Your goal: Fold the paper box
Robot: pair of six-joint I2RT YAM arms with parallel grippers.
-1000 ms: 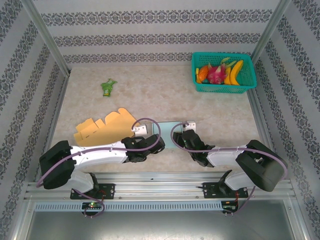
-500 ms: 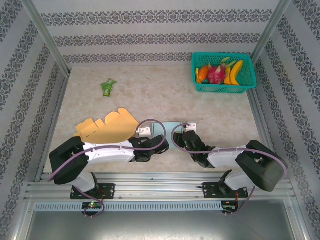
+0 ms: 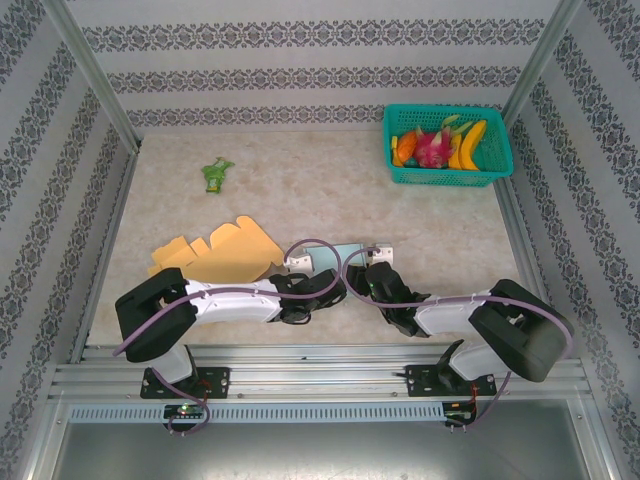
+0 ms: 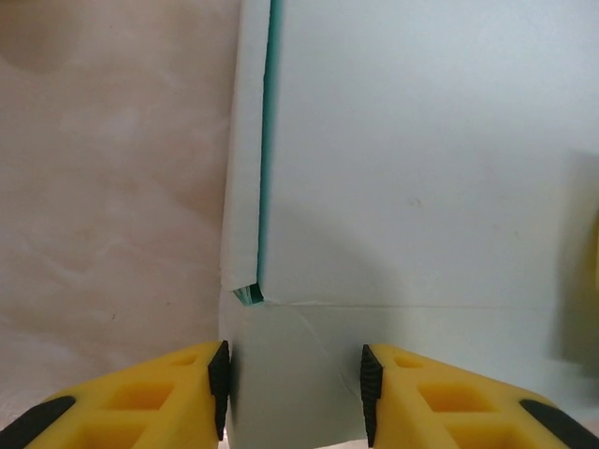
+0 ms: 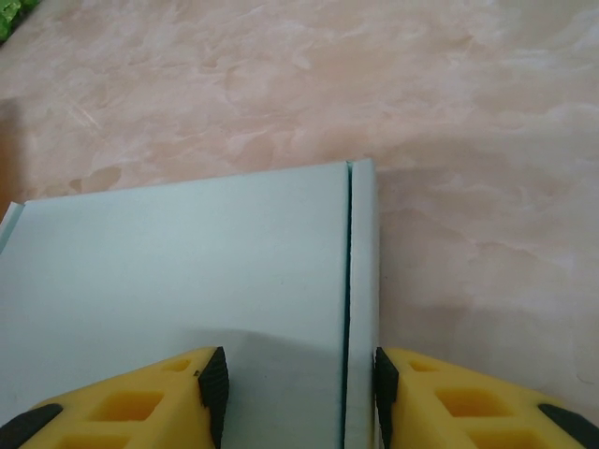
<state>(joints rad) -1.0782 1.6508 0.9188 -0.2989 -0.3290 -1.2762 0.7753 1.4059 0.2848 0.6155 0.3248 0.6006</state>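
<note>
As both are standing half open, the left tool and right tool are straddling edges of the paper box, gripping nothing; it is lying flat on the surface between the arms, long axis unclear.

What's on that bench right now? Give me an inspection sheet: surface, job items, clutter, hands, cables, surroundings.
Surface: beige marbled table, no spills seen.
Job's things: pale blue paper box, lying flat between the two hands, with a narrow strip along one edge.
Clutter: yellow cardboard cut-out lying flat left of the box; small green vegetable far left; green basket of fruit far right.
Hands: left hand and right hand both open over box edges; contact cannot be told.
Cables: purple cables loop up from both wrists.
Surroundings: patterned walls; metal rail at the near edge.
</note>
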